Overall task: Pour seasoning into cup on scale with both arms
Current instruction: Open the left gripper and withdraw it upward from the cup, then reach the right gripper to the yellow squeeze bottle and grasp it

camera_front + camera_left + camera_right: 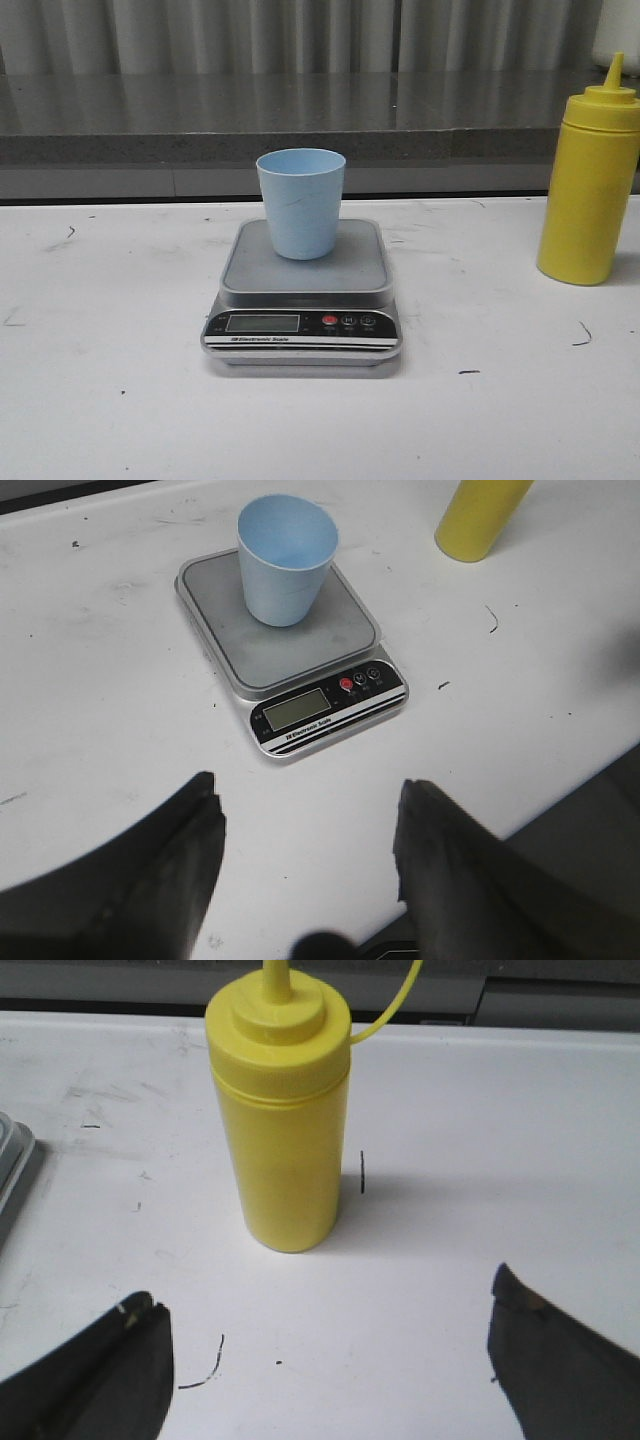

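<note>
The light blue cup (301,202) stands upright on the silver scale (303,292) at the table's middle; both also show in the left wrist view, cup (287,560) on scale (290,645). The yellow seasoning bottle (590,180) stands upright at the right, capped. My left gripper (305,810) is open and empty, hovering short of the scale's display side. My right gripper (325,1305) is open wide and empty, just short of the bottle (282,1110). Neither gripper shows in the front view.
A grey ledge (300,140) and a corrugated wall run along the back of the white table (100,400). The table's front edge shows in the left wrist view (560,795). Small dark marks dot the tabletop.
</note>
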